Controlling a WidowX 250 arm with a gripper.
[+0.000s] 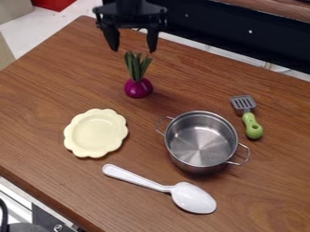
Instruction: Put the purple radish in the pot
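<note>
The gripper [133,48] is at the top of the camera view, its two fingers apart with nothing held between them. Just below the fingertips in the view are the green leaves of the purple radish [138,87], whose round purple bulb rests on the wooden table. A steel pot [201,140] with two wire handles stands right of centre, below and to the right of the radish. No lid covers it, and its shiny inside is bare.
A pale yellow scalloped plate [95,133] lies left of the pot. A white spoon [158,187] lies in front of plate and pot. A spatula with a green handle [252,126] is right of the pot. The wooden table's [36,111] left edge runs diagonally.
</note>
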